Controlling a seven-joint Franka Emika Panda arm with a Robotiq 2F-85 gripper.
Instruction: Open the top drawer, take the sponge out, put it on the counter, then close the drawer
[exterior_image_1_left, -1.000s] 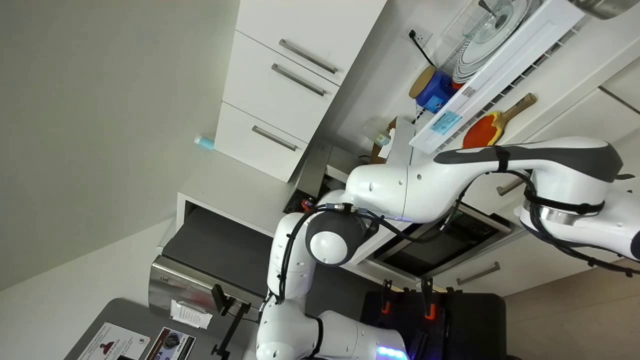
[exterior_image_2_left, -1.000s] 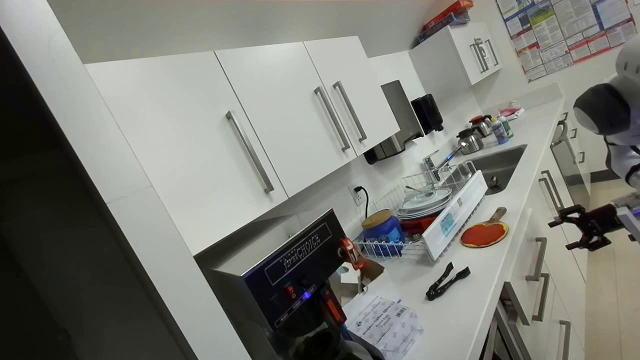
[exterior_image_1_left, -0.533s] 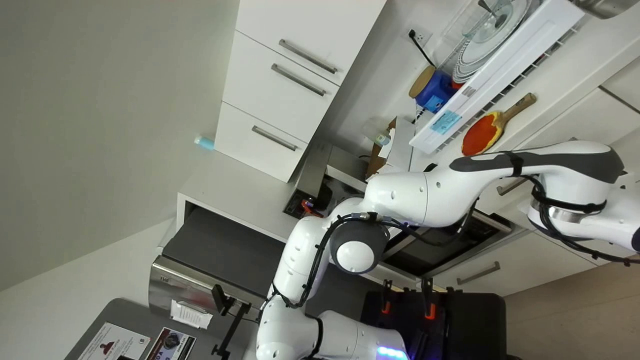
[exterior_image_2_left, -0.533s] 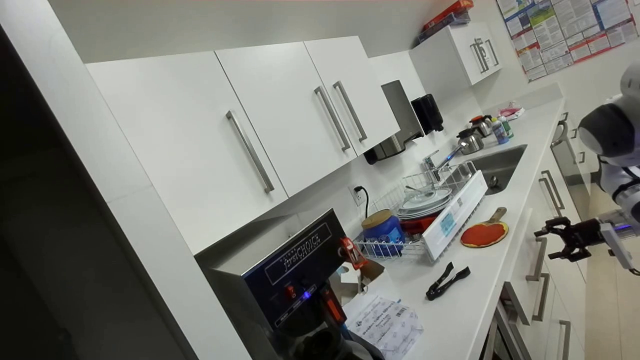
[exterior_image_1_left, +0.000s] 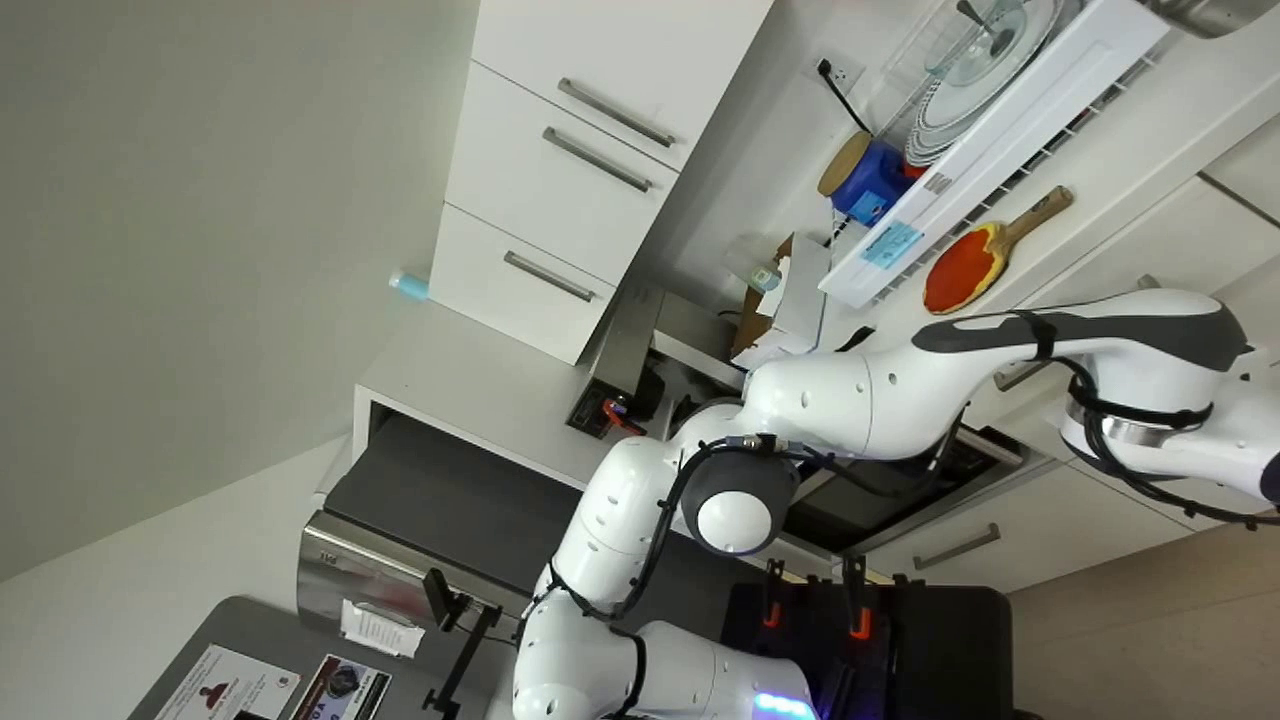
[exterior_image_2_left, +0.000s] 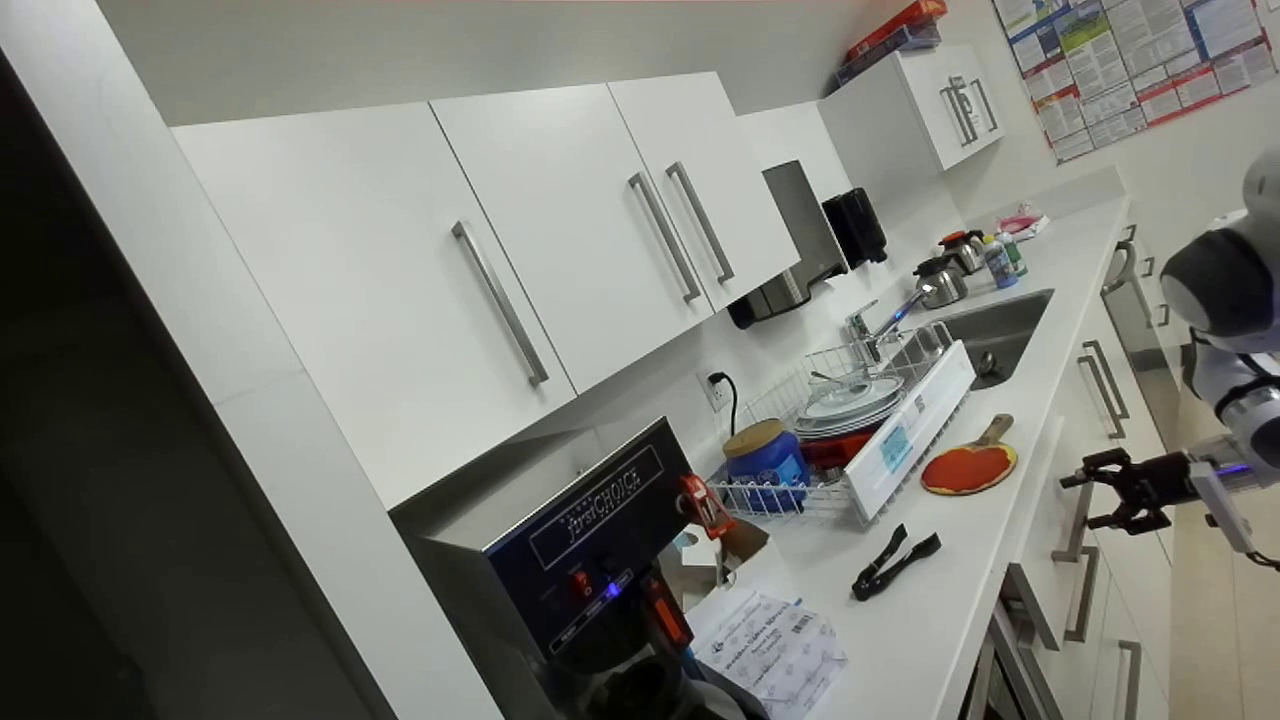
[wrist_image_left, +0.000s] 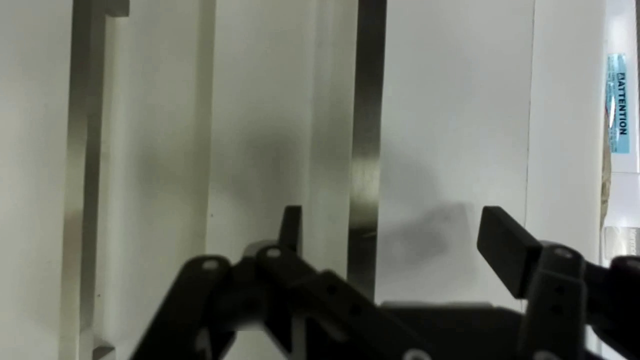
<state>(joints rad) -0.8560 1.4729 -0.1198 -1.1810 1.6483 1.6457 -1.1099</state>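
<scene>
- The gripper (exterior_image_2_left: 1080, 502) hangs at four o'clock in an exterior view, reaching toward nine.
- Its two fingers (wrist_image_left: 507, 250) stand wide apart and have hold of nothing; in the wrist view one tip sits near seven o'clock, its mate near four.
- The top drawer (wrist_image_left: 450, 110) takes up the middle of the wrist view, and its bar handle (wrist_image_left: 368, 125) runs up toward twelve o'clock. To that camera the bar lies between the fingertips, with space on both sides (how near they come to it in depth, I cannot tell).
- How fully the drawer is closed, I cannot tell either.
- A second handle (wrist_image_left: 85, 175) shows at nine o'clock in the wrist view.
- The sponge is hidden; where it lies, I cannot tell.
- The counter (exterior_image_2_left: 900, 650) is at nine o'clock from the gripper in an exterior view.
- On it lie an orange paddle (exterior_image_2_left: 968, 472), between nine and ten o'clock from the gripper, and black tongs (exterior_image_2_left: 885, 578), between eight and nine. Printed paper (exterior_image_2_left: 780, 640) lies at eight o'clock from the tongs.
- Beyond the paddle a white board (exterior_image_2_left: 910, 430) lines the dish rack (exterior_image_2_left: 830, 497), which holds plates (exterior_image_2_left: 852, 405) and, at eight o'clock from them, a blue tub (exterior_image_2_left: 765, 472).
- The robot arm (exterior_image_1_left: 815, 410) bends from six o'clock round toward three in an exterior view.
</scene>
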